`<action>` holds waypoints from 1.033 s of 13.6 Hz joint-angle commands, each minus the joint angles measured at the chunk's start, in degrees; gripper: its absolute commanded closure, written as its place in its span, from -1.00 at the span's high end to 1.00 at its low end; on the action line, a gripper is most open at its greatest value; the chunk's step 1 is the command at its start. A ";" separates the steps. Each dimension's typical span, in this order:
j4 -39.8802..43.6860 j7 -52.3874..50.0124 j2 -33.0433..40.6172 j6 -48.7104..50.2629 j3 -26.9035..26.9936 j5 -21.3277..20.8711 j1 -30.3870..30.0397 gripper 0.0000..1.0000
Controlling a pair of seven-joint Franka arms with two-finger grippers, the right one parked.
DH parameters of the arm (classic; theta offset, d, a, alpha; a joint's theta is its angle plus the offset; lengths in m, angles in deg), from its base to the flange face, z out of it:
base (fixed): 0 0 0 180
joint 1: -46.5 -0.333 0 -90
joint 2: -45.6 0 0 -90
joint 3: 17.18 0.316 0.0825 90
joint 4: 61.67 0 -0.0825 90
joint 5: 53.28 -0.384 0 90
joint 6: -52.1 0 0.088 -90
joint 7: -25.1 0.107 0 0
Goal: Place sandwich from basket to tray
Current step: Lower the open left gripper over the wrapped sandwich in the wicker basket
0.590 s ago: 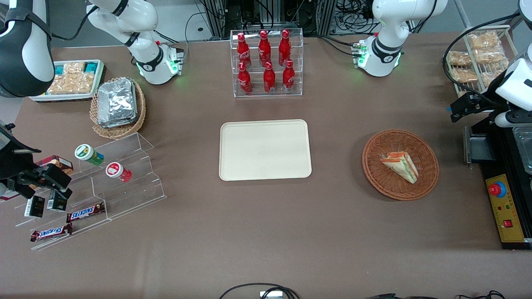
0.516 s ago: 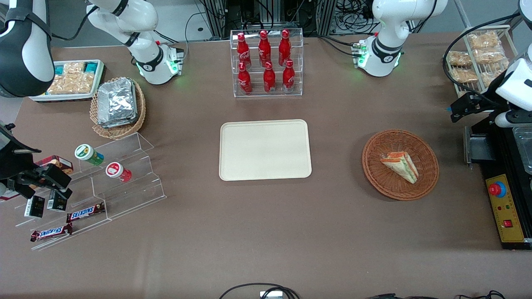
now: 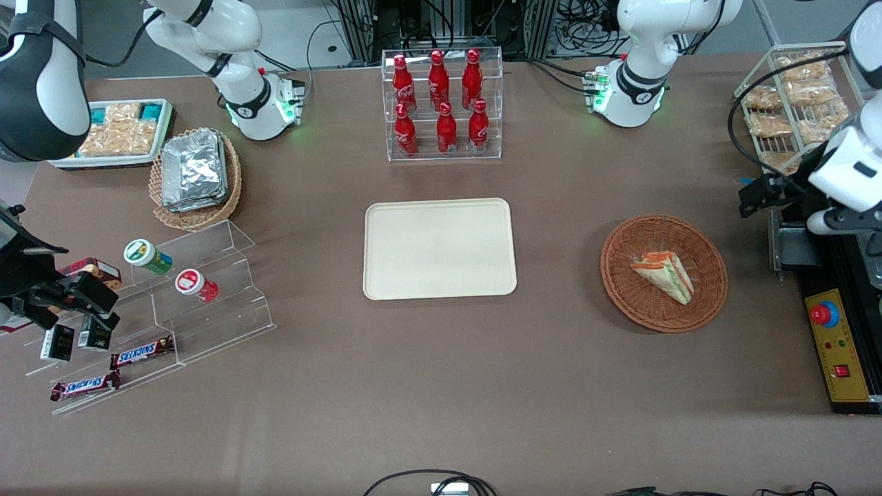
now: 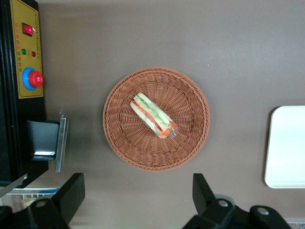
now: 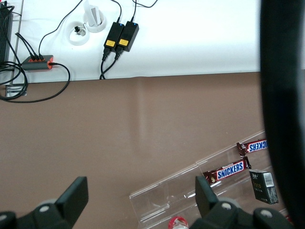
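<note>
The sandwich [image 3: 663,274], a wrapped pale wedge with orange, red and green layers, lies in the round reddish-brown basket [image 3: 620,293], which sits toward the working arm's end of the table. The cream tray [image 3: 439,249] rests bare at the table's middle. My gripper [image 3: 750,196] hangs above the table beside the basket, slightly farther from the front camera than it. In the left wrist view the gripper [image 4: 137,193] is open and holds nothing. There the sandwich [image 4: 153,116] and basket [image 4: 119,140] lie apart from the fingers, and the tray [image 4: 286,148] edge shows.
A black control box with a red button [image 3: 837,344] stands next to the basket at the table's end. A wire rack of snack packs [image 3: 792,96], a bottle rack [image 3: 441,103], a tan basket of foil packs [image 3: 196,176] and an acrylic snack stand [image 3: 172,303] are also on the table.
My arm and gripper have shifted a little toward the basket. The sandwich, basket and tray have not moved.
</note>
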 commanded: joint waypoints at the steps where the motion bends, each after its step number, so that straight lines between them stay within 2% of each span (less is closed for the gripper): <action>1: -3.74 -4.92 -1.24 -4.46 -0.41 -0.64 -0.24 1.00; 6: -13.07 -9.86 -1.15 -13.70 -0.32 -0.11 -0.86 1.00; 14: -26.08 -30.33 -3.34 -32.24 -0.50 -0.90 0.54 1.00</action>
